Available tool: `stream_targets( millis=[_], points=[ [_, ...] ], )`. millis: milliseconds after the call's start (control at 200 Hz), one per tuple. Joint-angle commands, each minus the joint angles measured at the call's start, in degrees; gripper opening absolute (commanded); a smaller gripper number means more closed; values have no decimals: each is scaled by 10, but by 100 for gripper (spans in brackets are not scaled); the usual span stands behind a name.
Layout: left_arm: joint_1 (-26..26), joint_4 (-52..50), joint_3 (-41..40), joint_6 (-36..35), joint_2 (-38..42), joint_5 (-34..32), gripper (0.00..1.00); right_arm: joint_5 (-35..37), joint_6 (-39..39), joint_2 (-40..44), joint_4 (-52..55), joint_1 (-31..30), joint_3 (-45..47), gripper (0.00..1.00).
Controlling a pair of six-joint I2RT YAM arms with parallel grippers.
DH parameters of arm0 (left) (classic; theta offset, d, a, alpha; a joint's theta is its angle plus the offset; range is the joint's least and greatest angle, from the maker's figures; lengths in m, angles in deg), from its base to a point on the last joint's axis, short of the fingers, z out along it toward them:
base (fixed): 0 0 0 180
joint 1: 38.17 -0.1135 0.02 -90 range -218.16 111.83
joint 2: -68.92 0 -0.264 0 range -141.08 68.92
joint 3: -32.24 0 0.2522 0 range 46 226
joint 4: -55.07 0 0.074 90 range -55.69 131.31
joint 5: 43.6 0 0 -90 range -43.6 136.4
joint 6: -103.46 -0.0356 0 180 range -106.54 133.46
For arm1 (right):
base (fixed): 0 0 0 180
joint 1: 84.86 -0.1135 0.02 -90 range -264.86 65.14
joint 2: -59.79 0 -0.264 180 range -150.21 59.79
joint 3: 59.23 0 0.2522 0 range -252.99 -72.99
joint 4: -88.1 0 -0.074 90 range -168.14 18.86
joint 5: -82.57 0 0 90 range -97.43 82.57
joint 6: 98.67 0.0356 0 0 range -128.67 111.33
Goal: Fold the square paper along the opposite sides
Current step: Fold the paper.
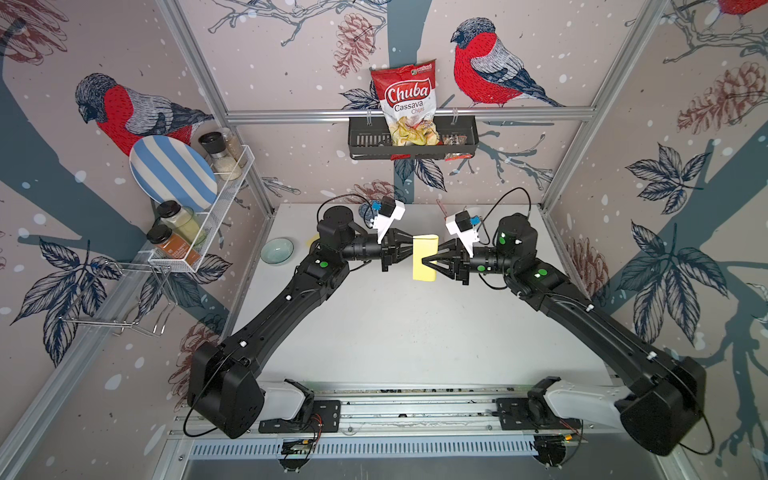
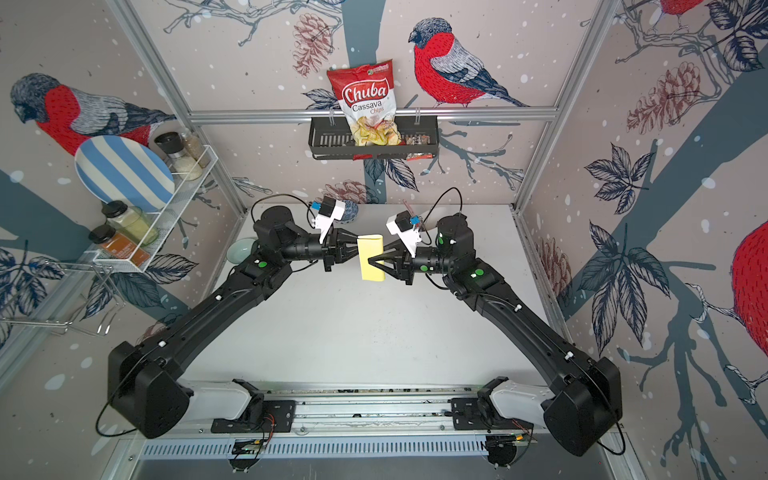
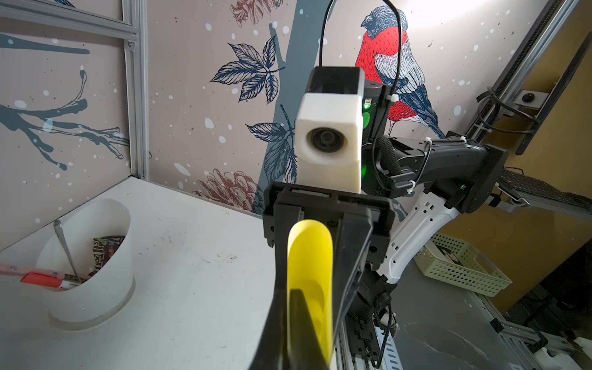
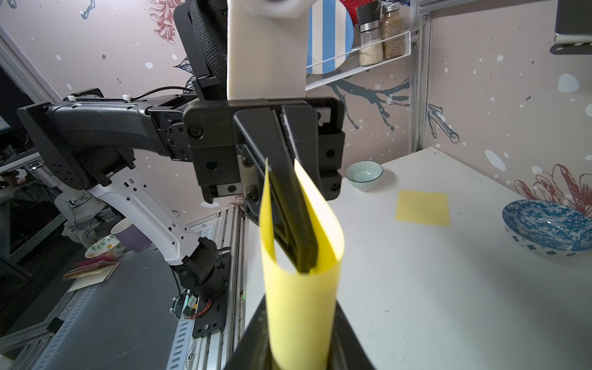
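Observation:
The yellow square paper (image 1: 424, 257) (image 2: 371, 257) hangs above the white table (image 1: 395, 332), curled into a loop between my two grippers. My left gripper (image 1: 414, 250) (image 2: 360, 251) (image 3: 293, 298) is shut on a free edge of the paper (image 3: 309, 256). In the right wrist view its black fingers (image 4: 288, 217) lie between the two flaps. My right gripper (image 1: 424, 262) (image 2: 370, 262) (image 4: 301, 320) comes from the opposite side. Its jaws stand on both sides of the paper's rounded bend (image 4: 301, 304) but do not press it yet.
A second yellow sheet (image 4: 422, 208) lies flat at the back left, beside a pale green bowl (image 1: 277, 250) and a blue patterned bowl (image 4: 549, 227). A white tub (image 3: 93, 266) with utensils stands at the back right. A spice rack (image 1: 199, 216) and chip basket (image 1: 411, 137) hang on the walls.

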Motion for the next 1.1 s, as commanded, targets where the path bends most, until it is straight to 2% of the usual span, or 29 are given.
stream_targets(
  millis=[0, 1096],
  points=[
    [0, 4, 0, -8, 0, 7, 0, 3, 7, 3, -19, -1, 1, 27],
    [0, 4, 0, -8, 0, 6, 0, 1, 9, 1, -22, -1, 2, 22]
  ],
)
